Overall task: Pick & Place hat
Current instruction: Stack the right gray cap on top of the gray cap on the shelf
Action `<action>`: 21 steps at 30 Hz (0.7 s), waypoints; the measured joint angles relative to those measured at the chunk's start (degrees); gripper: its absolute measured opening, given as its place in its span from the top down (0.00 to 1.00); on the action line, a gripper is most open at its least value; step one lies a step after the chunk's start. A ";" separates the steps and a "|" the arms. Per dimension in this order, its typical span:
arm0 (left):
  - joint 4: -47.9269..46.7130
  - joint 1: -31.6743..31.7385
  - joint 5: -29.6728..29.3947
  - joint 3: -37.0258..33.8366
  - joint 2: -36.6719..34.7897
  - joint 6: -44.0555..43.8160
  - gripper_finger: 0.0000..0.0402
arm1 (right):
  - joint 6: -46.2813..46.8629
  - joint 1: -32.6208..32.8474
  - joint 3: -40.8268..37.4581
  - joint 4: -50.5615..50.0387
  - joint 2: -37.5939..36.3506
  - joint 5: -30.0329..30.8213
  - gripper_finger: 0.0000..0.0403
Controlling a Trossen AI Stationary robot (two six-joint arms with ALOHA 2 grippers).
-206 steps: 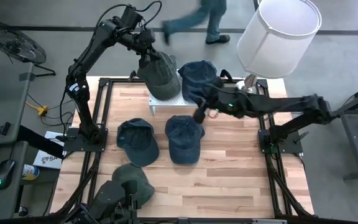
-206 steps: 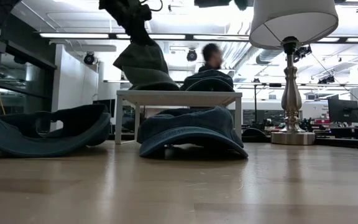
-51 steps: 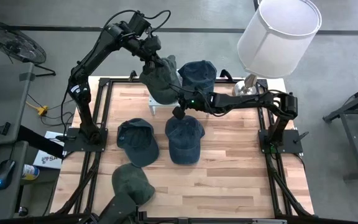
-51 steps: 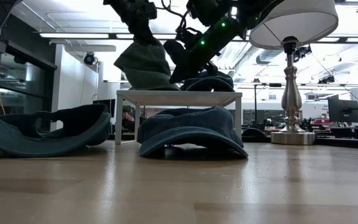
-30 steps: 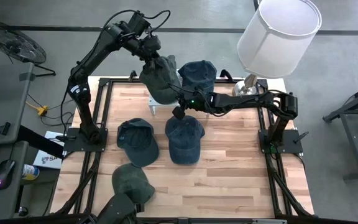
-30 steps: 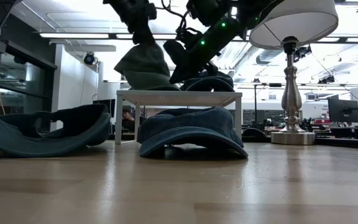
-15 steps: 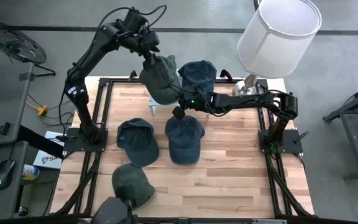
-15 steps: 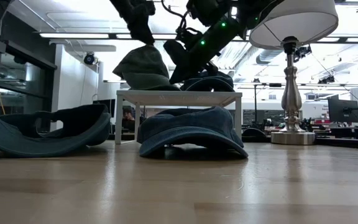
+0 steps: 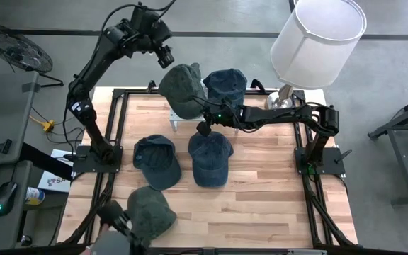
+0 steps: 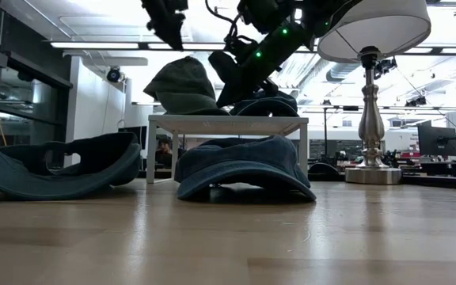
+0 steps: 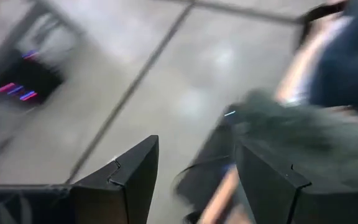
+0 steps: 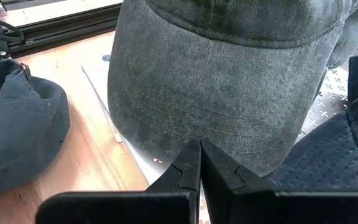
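Resting apart from left claw (image 9: 166, 57), hat (image 9: 183, 88) (on stand (image 10: 226, 120))

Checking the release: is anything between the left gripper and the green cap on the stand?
Nothing. In the low view, the open left gripper hangs above the green cap, with only open air between them.

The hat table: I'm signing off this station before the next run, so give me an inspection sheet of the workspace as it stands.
Surface: wooden table, bare at front right.
Job's things: green hat and blue hat sit on the white stand; three more hats lie on the wood.
Clutter: lamp at the back right corner.
Grippers: left gripper open, above and clear of the green hat; right gripper shut, empty, by the stand's front edge.
Cables: wires along the left arm.
Surroundings: fan on the floor at left.
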 joint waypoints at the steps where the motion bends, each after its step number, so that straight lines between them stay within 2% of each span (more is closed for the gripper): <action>1: 0.01 0.19 -2.21 0.00 0.41 0.03 0.49 | -0.01 0.00 0.00 0.00 0.00 0.00 1.00; 4: -0.35 1.69 -2.01 -0.04 1.20 -0.54 0.49 | 0.00 0.00 0.00 -0.05 0.00 0.05 1.00; 10: 0.05 7.05 12.28 -0.04 1.51 -6.46 0.49 | 1.55 0.00 0.00 -0.26 0.00 0.00 1.00; 13: 0.31 10.54 16.67 -0.04 1.72 -9.26 0.49 | 2.30 0.00 0.01 -0.31 0.00 0.00 1.00; 21: 5.98 17.07 15.64 -7.00 1.80 -15.29 0.49 | 2.48 0.00 0.02 -0.33 0.00 0.00 1.00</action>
